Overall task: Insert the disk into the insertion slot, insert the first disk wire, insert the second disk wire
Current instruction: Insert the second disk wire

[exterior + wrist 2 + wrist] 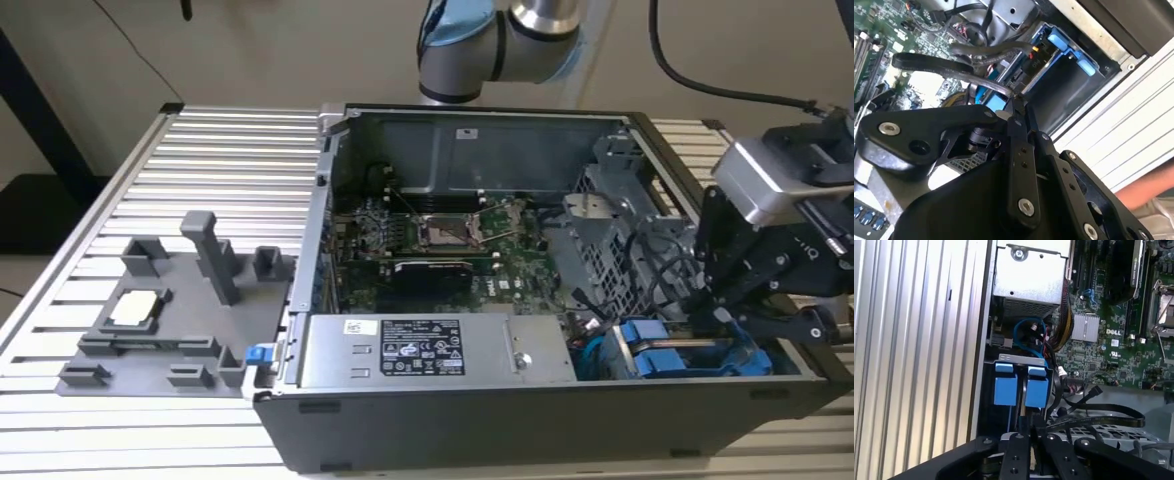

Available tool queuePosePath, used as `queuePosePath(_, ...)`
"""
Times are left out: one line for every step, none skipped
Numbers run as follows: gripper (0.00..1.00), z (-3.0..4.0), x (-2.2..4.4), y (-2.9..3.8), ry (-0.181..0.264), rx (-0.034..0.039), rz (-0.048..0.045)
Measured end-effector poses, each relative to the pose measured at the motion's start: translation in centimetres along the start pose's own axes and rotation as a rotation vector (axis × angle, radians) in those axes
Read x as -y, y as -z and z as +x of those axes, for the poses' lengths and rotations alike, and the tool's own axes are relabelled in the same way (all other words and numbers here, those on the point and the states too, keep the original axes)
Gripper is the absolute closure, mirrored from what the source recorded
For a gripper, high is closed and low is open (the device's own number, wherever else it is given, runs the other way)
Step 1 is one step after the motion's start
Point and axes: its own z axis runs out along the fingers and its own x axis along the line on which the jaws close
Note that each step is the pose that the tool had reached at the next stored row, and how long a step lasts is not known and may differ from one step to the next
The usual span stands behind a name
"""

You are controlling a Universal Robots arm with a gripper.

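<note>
While the black end effector [727,318] hangs over the open grey computer case [441,420] on the ribbed aluminium counter [214,160], its fingers [1016,112] are pinched together on a thin grey cable [974,80]. Just beside them, the blue-framed disk [1020,385] sits in the grey sheet-metal insertion slot [1021,358].

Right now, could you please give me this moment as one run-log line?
gripper: inside open computer case, fingers shut | nearest: blue drive clips | cable: pinched between fingers
</note>
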Motion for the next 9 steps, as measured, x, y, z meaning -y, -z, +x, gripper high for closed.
queuePosePath(0.85, 0.02, 0.02, -0.01, 0.001, 0.0178, 0.0018)
queuePosePath(0.85, 0.07, 0.02, -0.03, 0.001, 0.0336, 0.0035)
queuePosePath(0.85, 0.22, 0.03, -0.06, 0.001, 0.0411, 0.0031)
queuePosePath(0.85, 0.4, 0.05, -0.05, 0.0, 0.0434, -0.0067)
queuePosePath(0.85, 0.55, 0.09, -0.04, -0.002, 0.0451, -0.0179)
queuePosePath(0.85, 0.68, 0.18, -0.05, -0.003, 0.0474, -0.0276)
queuePosePath(0.85, 0.78, 0.33, -0.06, -0.004, 0.05, -0.0345)
queuePosePath(0.85, 0.87, 0.55, -0.1, -0.005, 0.0535, -0.0386)
queuePosePath(0.85, 0.97, 0.79, -0.14, -0.005, 0.0576, -0.0411)
